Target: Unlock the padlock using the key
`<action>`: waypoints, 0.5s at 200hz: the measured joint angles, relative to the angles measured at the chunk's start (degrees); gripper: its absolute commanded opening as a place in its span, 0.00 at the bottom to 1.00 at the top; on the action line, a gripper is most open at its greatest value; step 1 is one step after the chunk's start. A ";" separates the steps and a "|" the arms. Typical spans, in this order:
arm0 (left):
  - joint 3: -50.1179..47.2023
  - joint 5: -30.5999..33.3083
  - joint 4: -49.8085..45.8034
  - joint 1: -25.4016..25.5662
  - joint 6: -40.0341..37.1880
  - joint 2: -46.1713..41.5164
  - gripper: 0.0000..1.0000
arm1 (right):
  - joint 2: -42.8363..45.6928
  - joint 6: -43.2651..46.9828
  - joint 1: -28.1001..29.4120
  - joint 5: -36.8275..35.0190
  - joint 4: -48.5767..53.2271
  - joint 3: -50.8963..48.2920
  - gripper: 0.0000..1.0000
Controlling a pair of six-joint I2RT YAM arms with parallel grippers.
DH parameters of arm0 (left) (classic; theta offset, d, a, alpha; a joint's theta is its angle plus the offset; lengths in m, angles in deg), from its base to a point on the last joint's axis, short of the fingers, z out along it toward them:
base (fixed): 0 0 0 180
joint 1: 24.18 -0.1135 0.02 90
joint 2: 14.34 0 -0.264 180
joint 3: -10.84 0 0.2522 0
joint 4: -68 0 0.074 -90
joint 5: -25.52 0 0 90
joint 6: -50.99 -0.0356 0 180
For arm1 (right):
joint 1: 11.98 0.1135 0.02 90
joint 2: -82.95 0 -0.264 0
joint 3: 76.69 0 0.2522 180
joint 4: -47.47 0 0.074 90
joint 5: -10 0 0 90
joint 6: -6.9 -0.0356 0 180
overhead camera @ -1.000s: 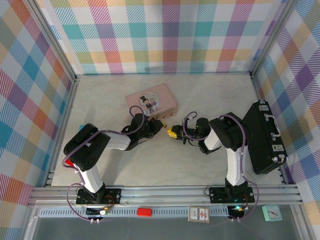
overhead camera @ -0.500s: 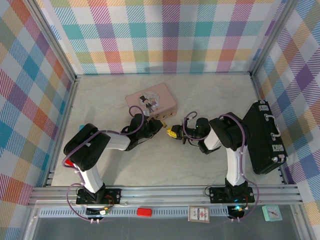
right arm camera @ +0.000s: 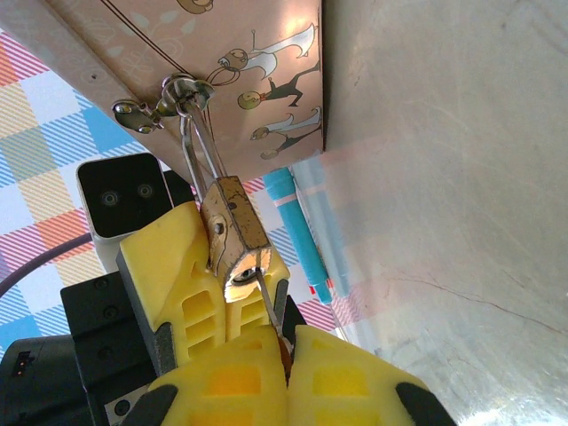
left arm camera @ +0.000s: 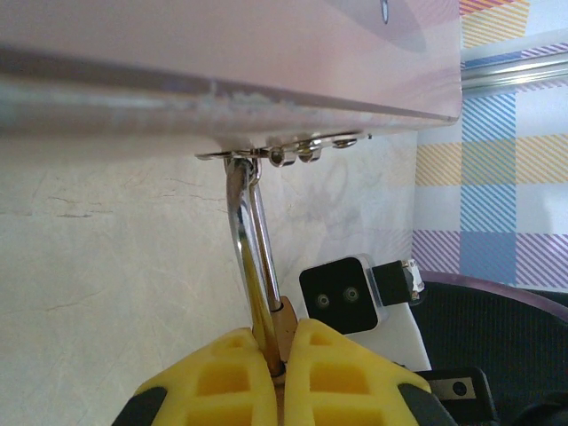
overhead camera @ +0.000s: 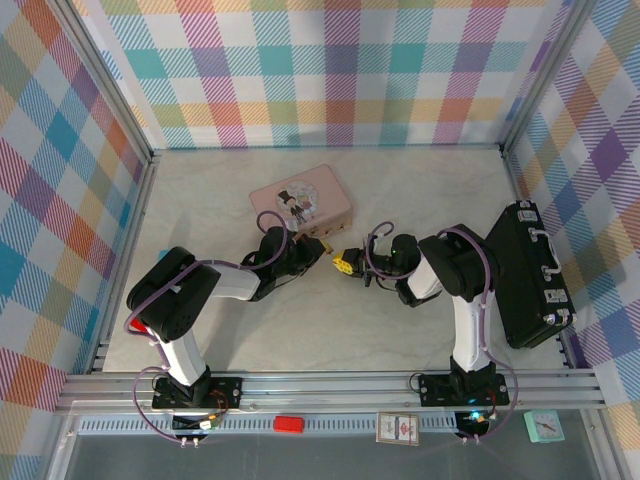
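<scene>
**Pale marbled table, two grips meeting at one small lock**

Yellow fingers of the left gripper are pressed together on the brass body of the padlock, holding it out from the tin. Facing it, the right gripper is pinched closed on the key, whose thin shaft reaches the keyhole in the padlock's end face; how deep it sits cannot be told. The silver shackle runs up through the clasp on the side of the pink tin. Near the right wall lies a black case.
</scene>
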 measured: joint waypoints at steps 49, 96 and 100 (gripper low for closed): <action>0.00 -0.20 0.20 -0.28 0.13 0.00 0.00 | 0.00 0.00 -0.11 -0.07 -0.04 0.00 0.00; 0.00 -0.28 -0.11 -0.33 -0.13 0.00 0.00 | 0.00 0.04 -0.17 -0.13 -0.04 0.00 0.00; 0.00 -0.33 -0.13 -0.33 -0.20 0.00 0.00 | 0.00 0.04 -0.17 -0.15 -0.02 0.00 0.00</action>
